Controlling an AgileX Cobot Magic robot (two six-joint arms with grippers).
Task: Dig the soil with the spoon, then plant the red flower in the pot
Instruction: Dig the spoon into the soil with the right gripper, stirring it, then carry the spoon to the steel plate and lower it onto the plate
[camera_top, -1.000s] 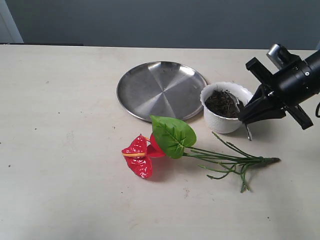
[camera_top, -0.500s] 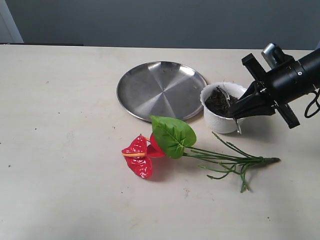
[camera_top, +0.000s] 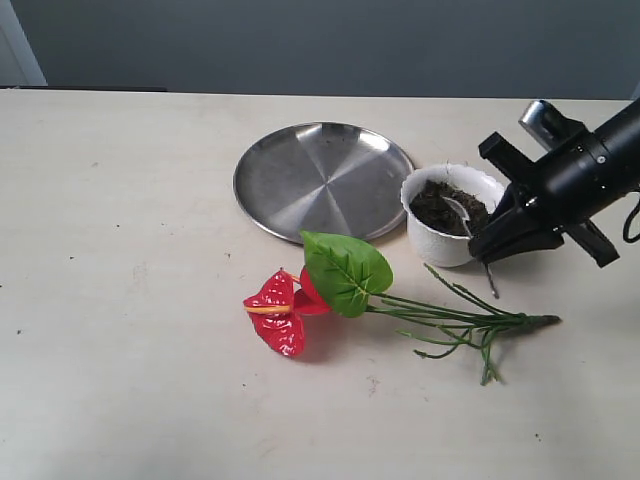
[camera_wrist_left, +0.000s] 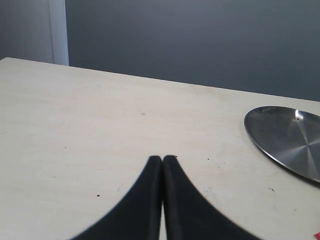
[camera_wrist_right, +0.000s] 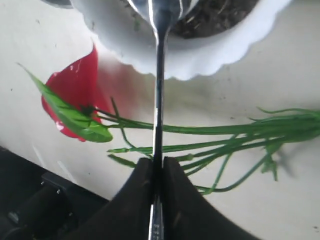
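Ahead of the right gripper's (camera_top: 482, 248) clamped fingers, a slim silver teaspoon (camera_top: 460, 211) is angling into dark crumbly soil (camera_top: 431, 208) for digging.

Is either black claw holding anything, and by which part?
The right gripper pinches the slim silver metal spoon by its handle; the left gripper holds nothing.

Held in the right gripper (camera_top: 482, 248), the spoon (camera_top: 461, 212) reaches forward into the pot (camera_top: 437, 245) just ahead, its bowl over the soil (camera_top: 438, 207). The steel plate (camera_top: 322, 180) lies beyond the pot. The anthurium (camera_top: 345, 275) lies on the table (camera_top: 120, 250) beside the gripper, stems nearest, blooms farthest.
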